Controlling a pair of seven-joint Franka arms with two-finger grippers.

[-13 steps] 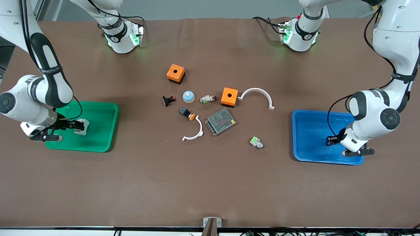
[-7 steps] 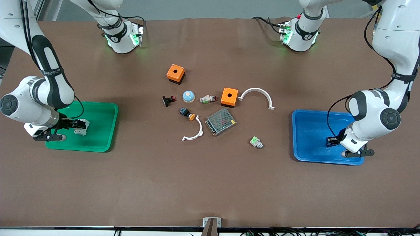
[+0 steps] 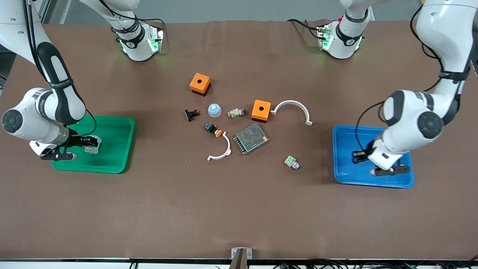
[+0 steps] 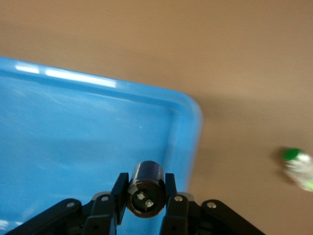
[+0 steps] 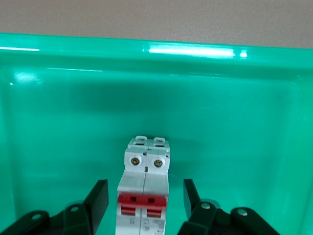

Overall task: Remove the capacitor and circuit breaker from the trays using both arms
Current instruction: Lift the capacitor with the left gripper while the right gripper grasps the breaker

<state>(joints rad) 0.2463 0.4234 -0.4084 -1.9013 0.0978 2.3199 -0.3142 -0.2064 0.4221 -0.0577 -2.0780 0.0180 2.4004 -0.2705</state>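
Note:
My left gripper (image 3: pixel 357 157) is over the blue tray (image 3: pixel 347 138), near the tray edge that faces the table's middle. It is shut on the capacitor (image 4: pixel 145 189), a small black cylinder with two light dots on its end; the fingers (image 4: pixel 120 188) press on both its sides. The blue tray's rim (image 4: pixel 188 105) shows close by. My right gripper (image 3: pixel 89 143) is low in the green tray (image 3: pixel 115 129) and open. The breaker (image 5: pixel 145 188), light grey with a red lever, lies on the tray floor between the spread fingers (image 5: pixel 98 196), which stand apart from it. The breaker also shows in the front view (image 3: pixel 92 149).
In the table's middle lie two orange boxes (image 3: pixel 200 83) (image 3: pixel 261 110), a mesh power supply (image 3: pixel 251 138), two white arcs (image 3: pixel 293 108) (image 3: pixel 221 151), a push-button (image 3: pixel 213 129), a black clip (image 3: pixel 191 114), a blue dome (image 3: pixel 214 109) and a green connector (image 3: pixel 291 162).
My left arm has swung toward the table's middle, carrying the capacitor across the blue tray. My right arm has shifted only slightly over the green tray.

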